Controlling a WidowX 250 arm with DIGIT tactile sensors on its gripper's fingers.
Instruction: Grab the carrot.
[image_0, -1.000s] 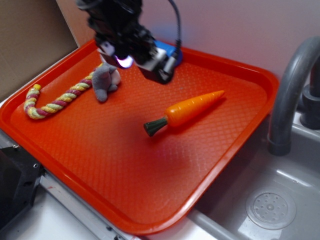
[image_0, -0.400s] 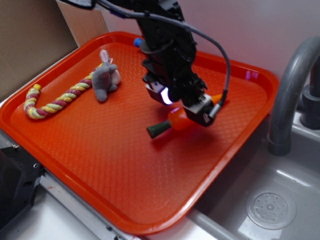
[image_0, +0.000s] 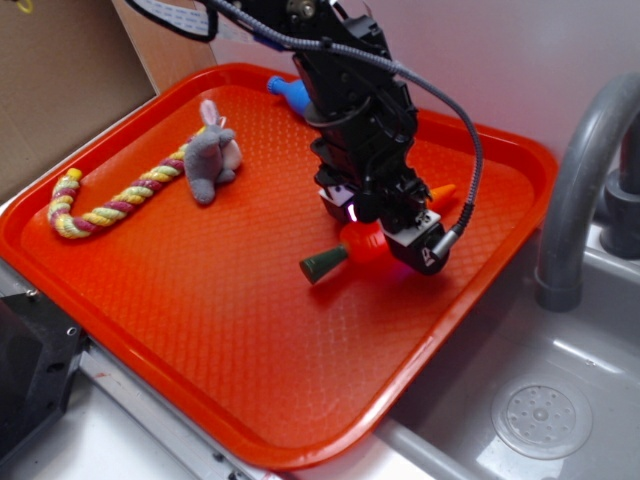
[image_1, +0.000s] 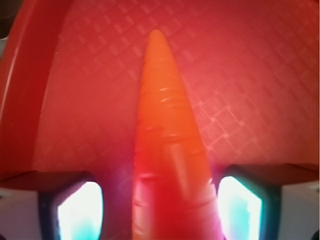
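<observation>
Wrist view | carrot (image_1: 167, 150) between claw (image_1: 160, 207) fingers (image_1: 80, 205) | claw spread, not touching

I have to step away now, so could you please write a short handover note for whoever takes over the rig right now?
End effector: down over the carrot's thick half, one finger on each side; the wrist view shows small gaps, so it looks open, not clamped.
Carrot: lying on the orange tray, green stem stub towards the front, tip towards the far rim.
Done: approach and straddle.
Left: close on the carrot and lift.
Nearby: blue bottle at the back edge, rope with grey bunny to the left, both apart from the carrot.
</observation>
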